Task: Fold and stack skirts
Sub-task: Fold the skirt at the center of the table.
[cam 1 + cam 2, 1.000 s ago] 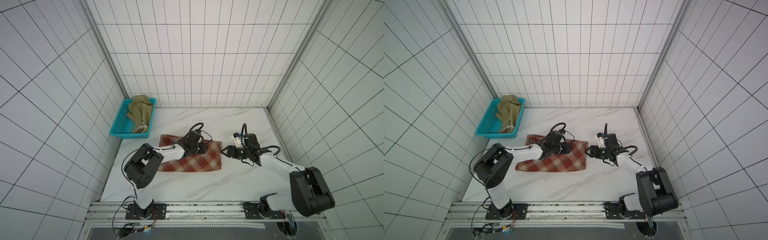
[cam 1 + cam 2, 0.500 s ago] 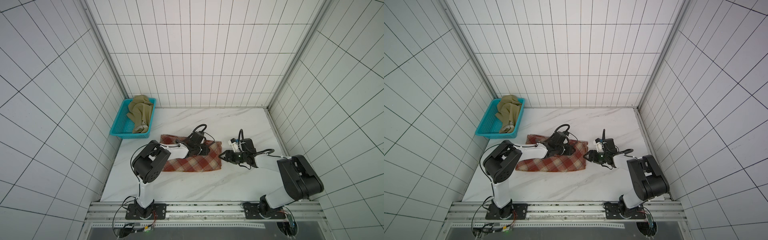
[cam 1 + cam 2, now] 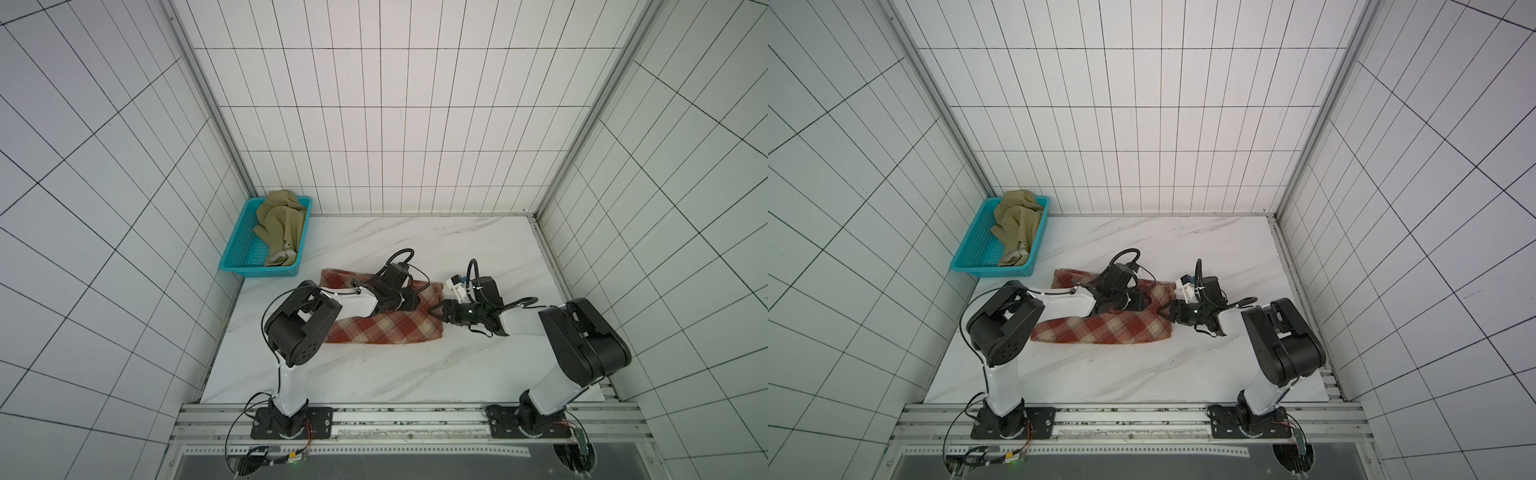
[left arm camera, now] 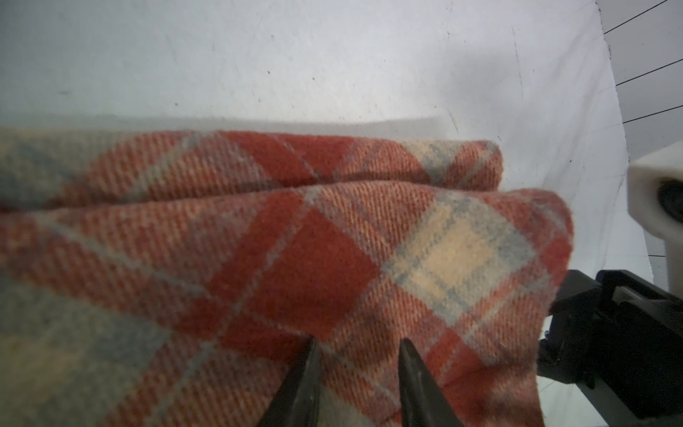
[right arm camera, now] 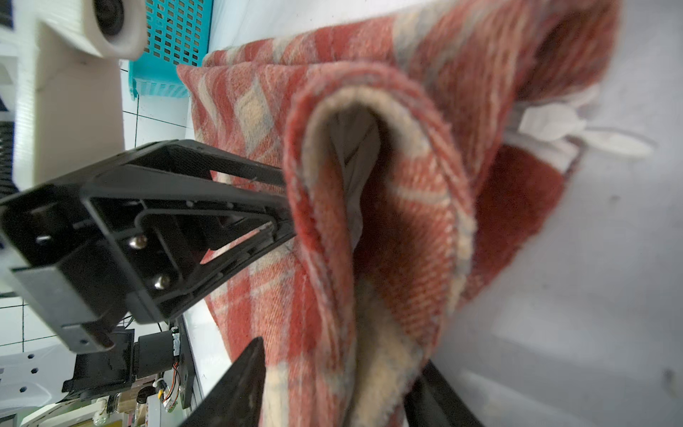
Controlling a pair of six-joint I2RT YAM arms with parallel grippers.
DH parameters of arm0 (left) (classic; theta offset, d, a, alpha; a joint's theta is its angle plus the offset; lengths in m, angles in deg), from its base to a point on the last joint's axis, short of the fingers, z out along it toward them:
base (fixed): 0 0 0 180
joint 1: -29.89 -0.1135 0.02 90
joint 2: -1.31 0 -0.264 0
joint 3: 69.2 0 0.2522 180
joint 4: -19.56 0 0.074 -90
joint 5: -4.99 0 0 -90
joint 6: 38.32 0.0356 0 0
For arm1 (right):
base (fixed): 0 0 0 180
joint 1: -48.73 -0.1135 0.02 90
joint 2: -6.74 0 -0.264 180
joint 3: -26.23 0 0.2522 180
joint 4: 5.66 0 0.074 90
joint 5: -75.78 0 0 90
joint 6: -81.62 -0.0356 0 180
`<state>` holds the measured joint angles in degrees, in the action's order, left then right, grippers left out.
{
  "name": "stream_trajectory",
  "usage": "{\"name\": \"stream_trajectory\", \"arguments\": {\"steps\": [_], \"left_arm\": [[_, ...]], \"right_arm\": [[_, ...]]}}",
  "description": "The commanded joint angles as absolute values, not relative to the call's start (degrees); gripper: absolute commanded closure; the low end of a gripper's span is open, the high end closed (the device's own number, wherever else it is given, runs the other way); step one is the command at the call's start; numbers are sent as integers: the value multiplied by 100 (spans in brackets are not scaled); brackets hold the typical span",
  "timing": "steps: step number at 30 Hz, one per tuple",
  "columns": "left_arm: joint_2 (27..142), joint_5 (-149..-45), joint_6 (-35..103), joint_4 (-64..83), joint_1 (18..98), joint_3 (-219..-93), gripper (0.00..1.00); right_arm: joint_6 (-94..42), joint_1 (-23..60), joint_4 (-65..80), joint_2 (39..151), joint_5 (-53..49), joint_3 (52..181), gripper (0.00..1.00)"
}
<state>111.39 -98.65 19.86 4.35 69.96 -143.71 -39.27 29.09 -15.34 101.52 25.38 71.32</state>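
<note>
In both top views, a red-rust and cream plaid skirt lies folded into a long band at the centre of the frame on a white marble-patterned table. Its long axis runs left to right, and its gaping end, lined in pale cloth, points right. The left gripper rests on the band's upper right part, its jaws narrowly open over the plaid. The right gripper meets the right end, jaws about half wide around the thick folded edge; whether they squeeze it cannot be told. At centre left, a crumpled plain olive-khaki skirt fills the right half of a teal perforated plastic basket.
</note>
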Motion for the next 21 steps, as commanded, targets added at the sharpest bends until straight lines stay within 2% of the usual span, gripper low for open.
{"name": "stream_trajectory", "arguments": {"steps": [1,11,13,16,17,18,19,21], "left_arm": [[11267,-9876,2068,351,7065,-14356,64],[11240,-9813,2084,351,7097,-14325,64],[11232,-9802,2091,354,7095,-14334,64],[11130,-9757,2104,390,7099,-14338,65],[11073,-9736,2110,395,7096,-14350,65],[11014,-9706,2118,386,7099,-14367,65],[10930,-9680,2139,376,7094,-14382,65],[10730,-9554,2196,299,7076,-14425,65]], "right_arm": [[-4156,2799,-1335,10403,2309,6910,42],[-4266,2606,-1501,10649,2287,7158,45],[-4268,2598,-1501,10684,2287,7192,54],[-4292,2601,-1510,10616,2243,7227,76],[-4283,2603,-1502,10566,2209,7245,87],[-4279,2609,-1470,10496,2173,7251,91],[-4250,2615,-1396,10406,2128,7282,100],[-4164,2649,-1108,10184,2032,7391,100]]}}
